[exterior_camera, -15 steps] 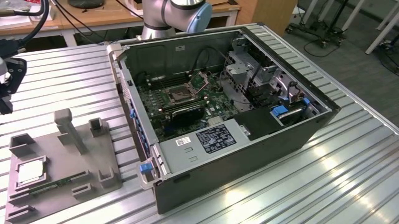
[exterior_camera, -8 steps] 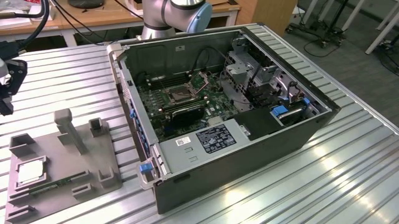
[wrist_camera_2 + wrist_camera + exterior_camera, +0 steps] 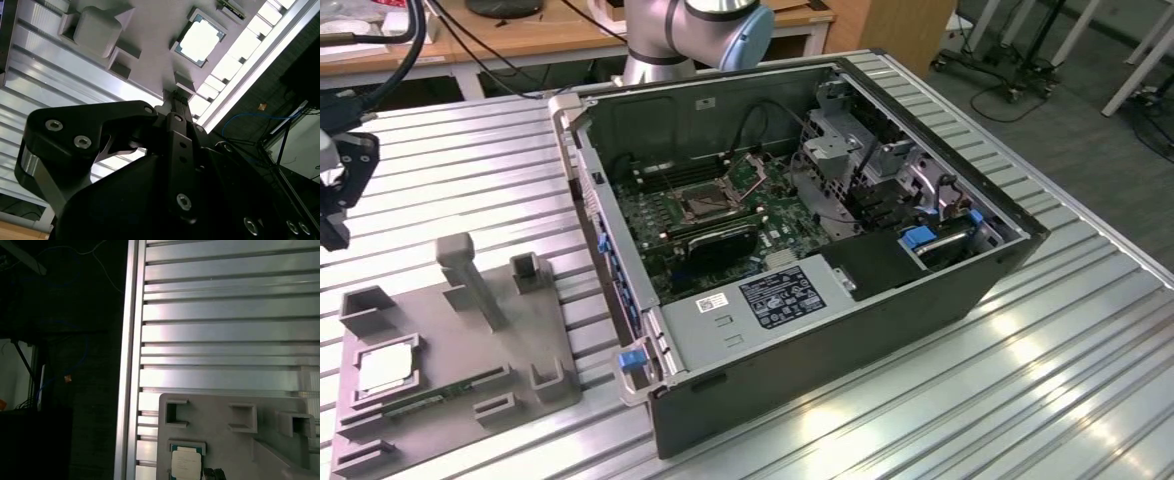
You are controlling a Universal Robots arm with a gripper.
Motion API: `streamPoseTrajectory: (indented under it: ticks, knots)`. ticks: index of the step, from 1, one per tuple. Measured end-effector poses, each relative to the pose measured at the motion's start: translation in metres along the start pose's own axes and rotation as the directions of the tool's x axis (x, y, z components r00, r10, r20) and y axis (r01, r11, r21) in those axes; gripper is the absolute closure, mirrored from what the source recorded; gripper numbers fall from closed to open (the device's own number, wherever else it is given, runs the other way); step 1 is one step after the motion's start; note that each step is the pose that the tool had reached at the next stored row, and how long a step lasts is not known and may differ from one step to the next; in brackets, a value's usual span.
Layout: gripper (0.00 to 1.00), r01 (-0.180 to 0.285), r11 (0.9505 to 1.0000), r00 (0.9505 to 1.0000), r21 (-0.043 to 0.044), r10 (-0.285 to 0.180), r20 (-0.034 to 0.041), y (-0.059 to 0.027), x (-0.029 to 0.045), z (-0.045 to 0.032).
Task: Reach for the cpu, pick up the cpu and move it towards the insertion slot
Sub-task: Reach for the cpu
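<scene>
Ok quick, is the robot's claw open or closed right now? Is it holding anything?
The gripper: closed. It holds nothing; the cpu lies in the grey tray.

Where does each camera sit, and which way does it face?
Exterior view: off the arm, looking down on the computer case, grey tray and arm.
Second wrist view: on the arm, looking past the black hand to the cpu.
First wrist view: on the arm, facing the slatted table.
All three show the cpu in the tray.
</scene>
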State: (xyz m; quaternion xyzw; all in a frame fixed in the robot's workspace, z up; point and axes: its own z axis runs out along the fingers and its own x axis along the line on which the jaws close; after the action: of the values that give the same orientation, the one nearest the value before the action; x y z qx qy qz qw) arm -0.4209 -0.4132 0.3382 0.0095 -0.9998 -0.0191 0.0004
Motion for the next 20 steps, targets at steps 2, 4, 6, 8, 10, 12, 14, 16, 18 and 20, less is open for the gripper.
streamPoseTrajectory:
  ticks: [2,4,6,8,10,12,14,16,18,20]
  knots:
    - [0.89,0.0,1.0,1.0,-0.0002,0.0,-0.0002,0.0,0.0001,0.0002]
    - [0.89,0.0,1.0,1.0,-0.0025,0.0,0.0001,-0.0007,0.0003,0.0005]
    - [0.89,0.0,1.0,1.0,-0.0026,0.0,0.0002,-0.0007,0.0003,0.0006]
    - [0.89,0.0,1.0,1.0,-0.0025,0.0,0.0001,-0.0007,0.0003,0.0007]
    - [0.89,0.0,1.0,1.0,-0.0019,0.0,0.0001,-0.0008,0.0003,0.001]
    - [0.89,0.0,1.0,1.0,-0.0015,0.0,0.0001,-0.0008,0.0003,0.001]
    - [0.89,0.0,1.0,1.0,-0.0014,0.0,0.0,-0.0008,0.0003,0.0009]
    - [0.89,0.0,1.0,1.0,-0.0013,0.0,0.0001,-0.0008,0.0003,0.001]
    - [0.89,0.0,1.0,1.0,-0.0012,0.0,0.0001,-0.0008,0.0003,0.001]
    - [0.89,0.0,1.0,1.0,-0.0012,0.0,0.0001,-0.0008,0.0003,0.001]
